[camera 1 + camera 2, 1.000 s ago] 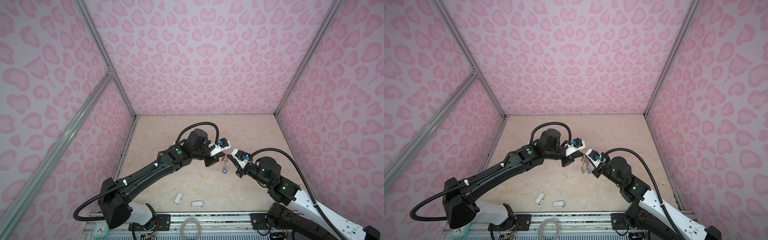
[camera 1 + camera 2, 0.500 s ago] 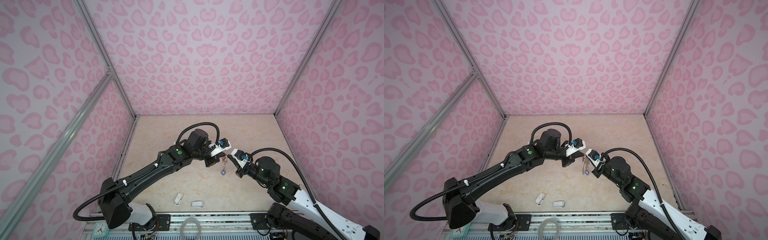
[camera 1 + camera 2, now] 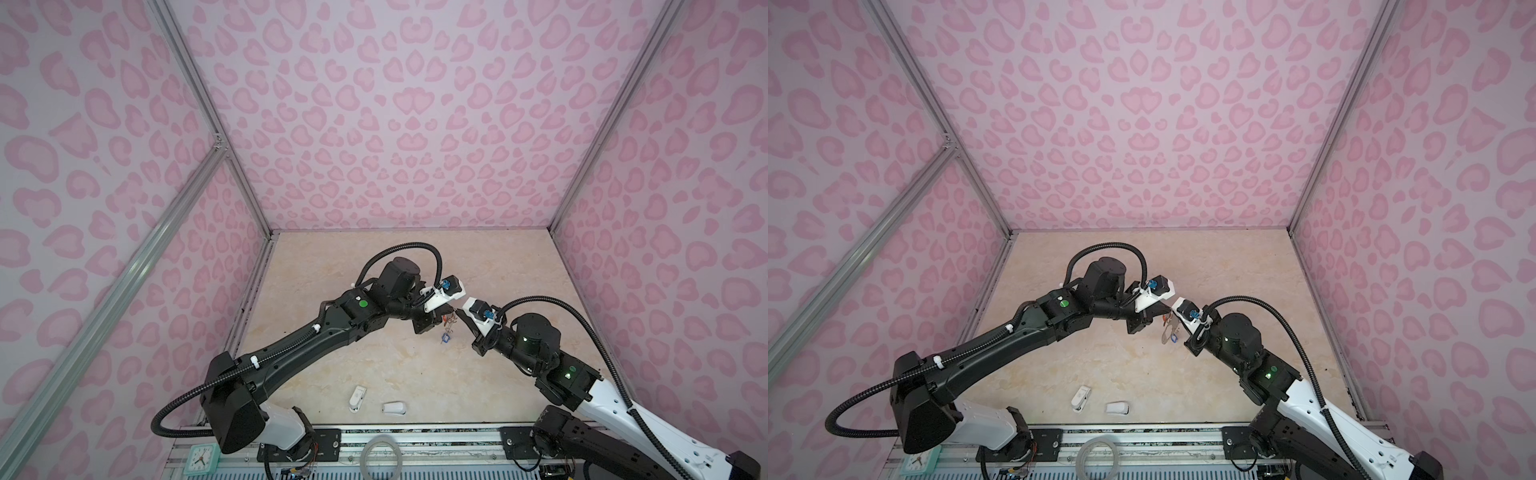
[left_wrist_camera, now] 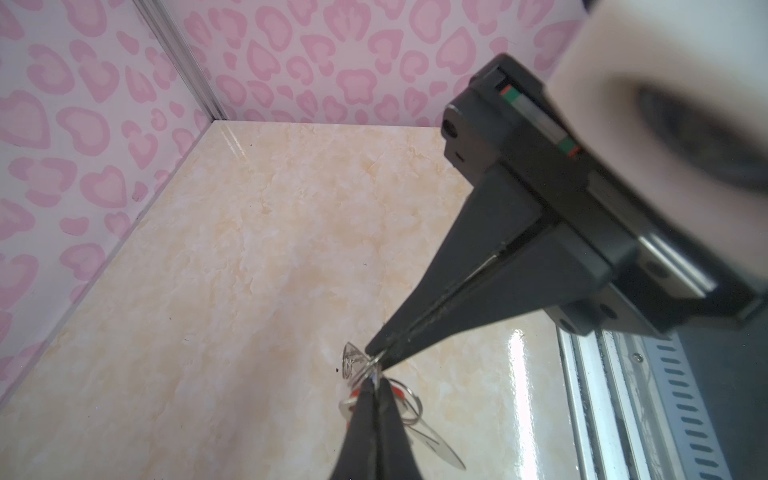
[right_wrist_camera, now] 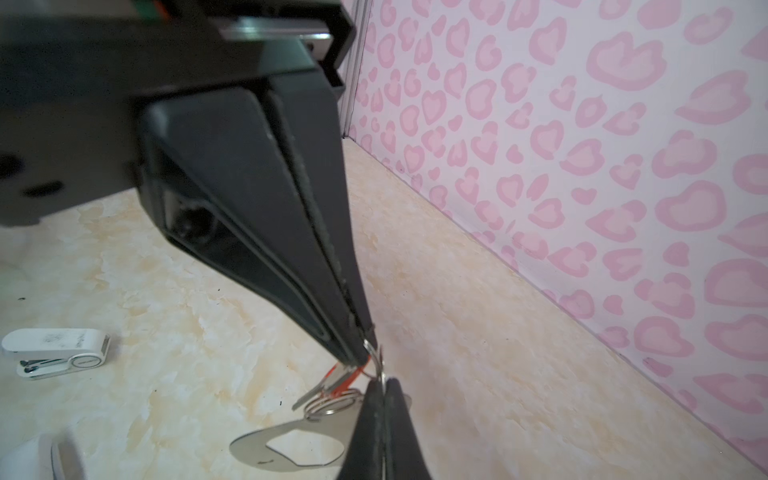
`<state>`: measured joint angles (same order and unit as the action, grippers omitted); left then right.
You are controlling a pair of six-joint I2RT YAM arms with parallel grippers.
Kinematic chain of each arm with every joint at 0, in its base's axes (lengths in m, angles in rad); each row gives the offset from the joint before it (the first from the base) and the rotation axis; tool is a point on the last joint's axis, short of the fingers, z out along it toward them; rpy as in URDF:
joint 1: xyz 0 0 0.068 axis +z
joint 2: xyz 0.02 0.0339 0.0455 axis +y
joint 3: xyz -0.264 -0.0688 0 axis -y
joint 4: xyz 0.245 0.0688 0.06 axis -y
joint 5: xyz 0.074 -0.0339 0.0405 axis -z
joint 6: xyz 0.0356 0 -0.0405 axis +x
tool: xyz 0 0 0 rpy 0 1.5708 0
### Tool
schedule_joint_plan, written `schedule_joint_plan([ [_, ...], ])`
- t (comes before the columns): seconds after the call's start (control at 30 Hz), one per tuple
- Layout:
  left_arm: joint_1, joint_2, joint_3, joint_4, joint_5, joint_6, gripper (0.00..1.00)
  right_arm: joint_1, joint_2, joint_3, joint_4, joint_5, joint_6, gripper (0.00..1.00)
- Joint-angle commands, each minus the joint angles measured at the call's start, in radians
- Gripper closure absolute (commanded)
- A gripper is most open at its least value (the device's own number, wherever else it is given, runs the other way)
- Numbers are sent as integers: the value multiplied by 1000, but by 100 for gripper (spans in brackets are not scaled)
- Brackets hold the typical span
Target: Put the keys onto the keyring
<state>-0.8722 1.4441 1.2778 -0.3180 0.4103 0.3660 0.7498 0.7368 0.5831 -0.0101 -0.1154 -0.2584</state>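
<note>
The keyring [image 5: 249, 446], a thin grey cut-out plate, hangs just 3 o'clock of the table [image 3: 498, 257] centre. The red-orange key [image 5: 345, 376] is at its rings, and the blue key [image 3: 444, 338] dangles at 6 o'clock.

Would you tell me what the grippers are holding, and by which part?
Both hold the keyring by one wire split ring at its edge: the left gripper and right gripper pinch it, both shut.
</note>
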Motion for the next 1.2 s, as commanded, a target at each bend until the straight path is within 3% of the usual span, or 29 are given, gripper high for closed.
schedule_joint_plan([
  [0.0,0,9,17,30,-33,-24,97,2,-7,-8,19,-12,-15,100],
  [0.43,33,33,32,40,4,-116,97,1,-27,-20,-3,-29,-51,100],
  [0.97,64,71,47,8,144,-138,97,-2,-51,-41,59,-22,-100,100],
  [1.17,98,77,39,7,250,-143,97,-10,-79,-66,98,-12,-110,100],
])
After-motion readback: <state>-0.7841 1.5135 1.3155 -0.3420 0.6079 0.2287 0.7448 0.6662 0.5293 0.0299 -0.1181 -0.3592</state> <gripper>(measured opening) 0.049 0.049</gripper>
